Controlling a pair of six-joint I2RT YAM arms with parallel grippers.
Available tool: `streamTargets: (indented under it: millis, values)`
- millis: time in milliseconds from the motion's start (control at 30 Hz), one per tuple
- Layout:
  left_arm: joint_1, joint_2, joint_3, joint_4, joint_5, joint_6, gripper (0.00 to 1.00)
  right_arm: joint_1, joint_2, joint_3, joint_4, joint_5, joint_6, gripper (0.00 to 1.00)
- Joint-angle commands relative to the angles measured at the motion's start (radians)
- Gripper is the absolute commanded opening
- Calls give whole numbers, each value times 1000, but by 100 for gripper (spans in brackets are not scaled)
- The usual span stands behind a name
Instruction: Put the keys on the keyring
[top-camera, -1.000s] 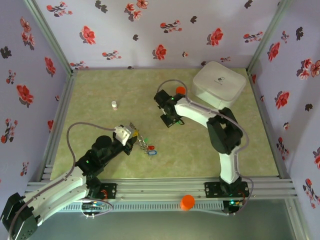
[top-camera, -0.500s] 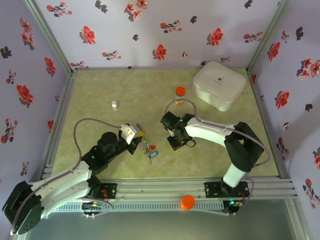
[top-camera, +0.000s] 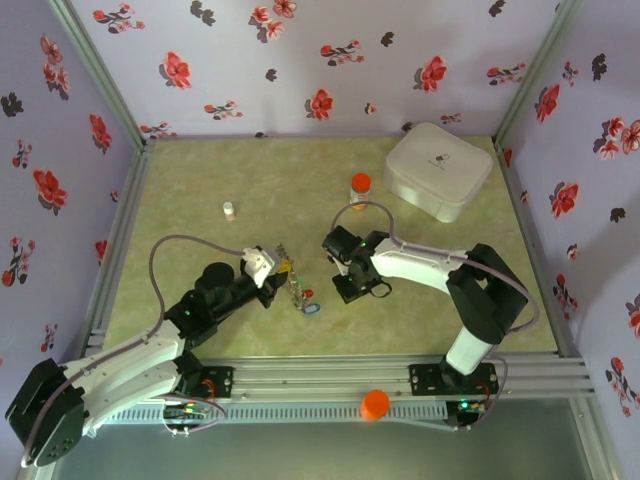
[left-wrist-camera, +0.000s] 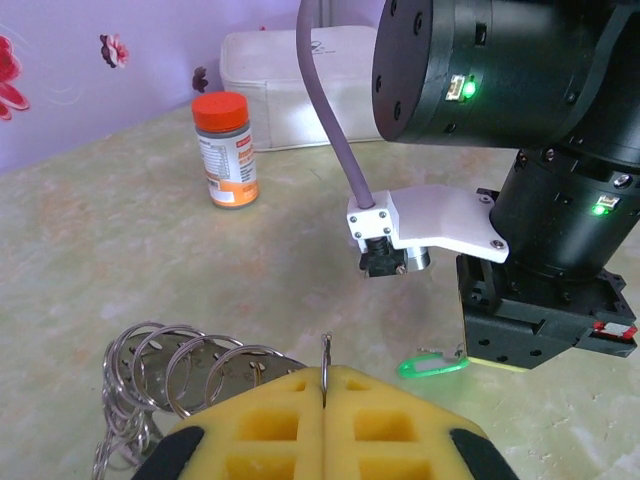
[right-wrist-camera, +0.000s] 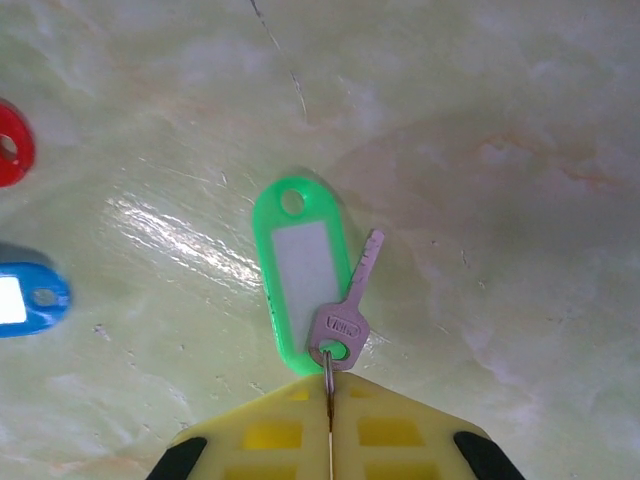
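Slippage risk: right gripper (right-wrist-camera: 330, 405) pinches only the thin loop of the green-tagged key (right-wrist-camera: 349, 300), low over the counter (right-wrist-camera: 480, 120), so the key may swing or drop. Left gripper (left-wrist-camera: 326, 390), clamped on the keyring (left-wrist-camera: 326, 352) wire nearby, could let it twist, spoiling alignment

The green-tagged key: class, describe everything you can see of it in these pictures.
The green-tagged key is a small silvery metal key with a notched blade and a rounded, stamped head. A thin wire ring through its head also carries an oblong bright-green plastic tag with a pale label window and a hole at its far end. Key and tag appear to lie flat, side by side, on the mottled table. The right gripper has its yellow jaws shut on the ring.
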Motion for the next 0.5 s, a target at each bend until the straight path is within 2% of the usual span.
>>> streamTargets:
  millis: [0,333,467]
  values:
    - [-11,-6,40,72,18,-2,0,7,9,-19,8,-17,19,8]
    - [-14,-14,32,72,19,1,0,7,40,-25,13,-20,19,10]
    - [-16,-15,34,72,18,3,0,7,39,-23,9,-15,20,15]
